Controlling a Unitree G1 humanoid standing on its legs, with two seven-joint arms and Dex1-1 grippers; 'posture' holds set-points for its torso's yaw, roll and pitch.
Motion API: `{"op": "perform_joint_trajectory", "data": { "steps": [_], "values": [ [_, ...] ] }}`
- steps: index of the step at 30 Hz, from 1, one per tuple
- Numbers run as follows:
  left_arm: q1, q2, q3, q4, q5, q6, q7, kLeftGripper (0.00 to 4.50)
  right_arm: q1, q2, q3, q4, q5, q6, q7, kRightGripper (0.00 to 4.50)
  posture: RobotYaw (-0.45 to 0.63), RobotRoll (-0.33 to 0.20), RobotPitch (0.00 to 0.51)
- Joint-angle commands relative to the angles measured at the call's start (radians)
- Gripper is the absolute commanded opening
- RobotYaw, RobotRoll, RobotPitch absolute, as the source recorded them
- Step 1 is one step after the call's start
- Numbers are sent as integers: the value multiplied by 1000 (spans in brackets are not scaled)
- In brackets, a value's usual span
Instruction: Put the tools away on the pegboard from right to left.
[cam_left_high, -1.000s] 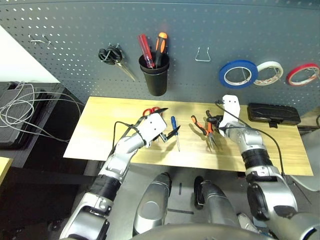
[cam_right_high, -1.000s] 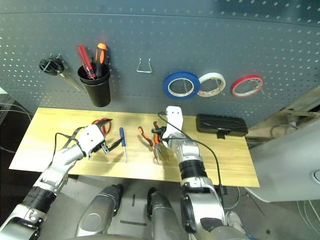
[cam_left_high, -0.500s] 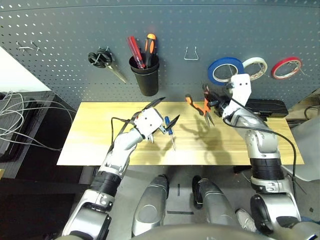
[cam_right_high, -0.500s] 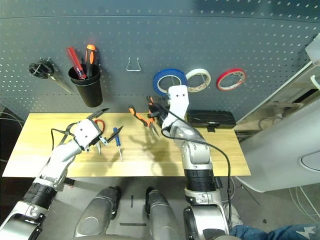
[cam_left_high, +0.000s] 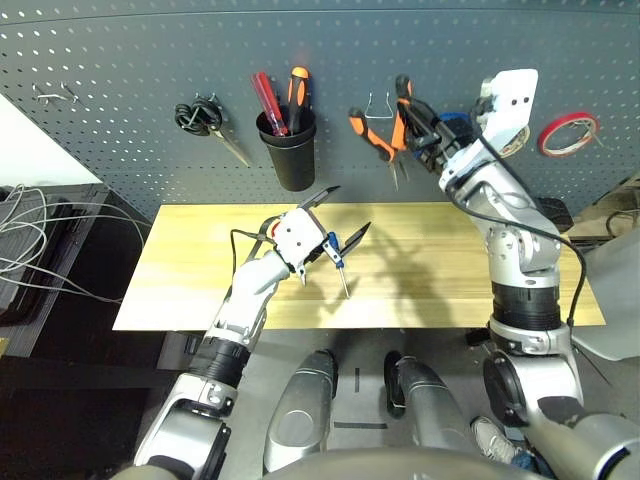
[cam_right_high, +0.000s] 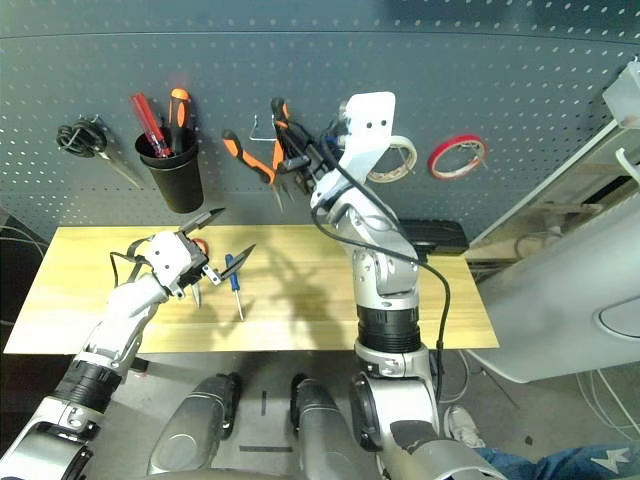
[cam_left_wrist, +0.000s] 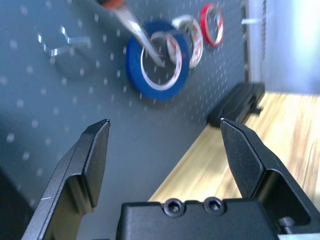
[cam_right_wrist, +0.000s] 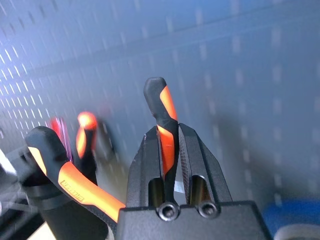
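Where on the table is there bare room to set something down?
The table's left end, and the stretch between the small screwdriver and the right arm, are bare. It is crowded around the left gripper, over the screwdriver and red-handled scissors.

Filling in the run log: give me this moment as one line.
right gripper: shut on pliers, raised at pegboard hook | left gripper: open, above small screwdriver | blue tape roll: hung

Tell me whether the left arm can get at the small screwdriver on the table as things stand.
Probably yes. The left gripper is open and holds nothing, and the screwdriver lies on the bare table just beneath it, with nothing between them.
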Motion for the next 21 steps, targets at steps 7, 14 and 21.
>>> {"op": "perform_joint_trajectory", "data": {
  "steps": [7, 14, 21],
  "values": [
    [-73, -50, 34, -71, -60, 152, 29, 4500, -155, 31, -45, 162, 0, -208, -45, 250, 172, 0, 192],
    [-103, -70, 64, -111, -97, 248, 52, 4500, -240, 37, -50, 357, -42, -425, -52, 250, 194, 0, 202],
    [-94, -77, 78, -150, -114, 303, 57, 4500, -272, 47, -48, 508, -67, -577, -52, 250, 212, 0, 210]
  ]
}}
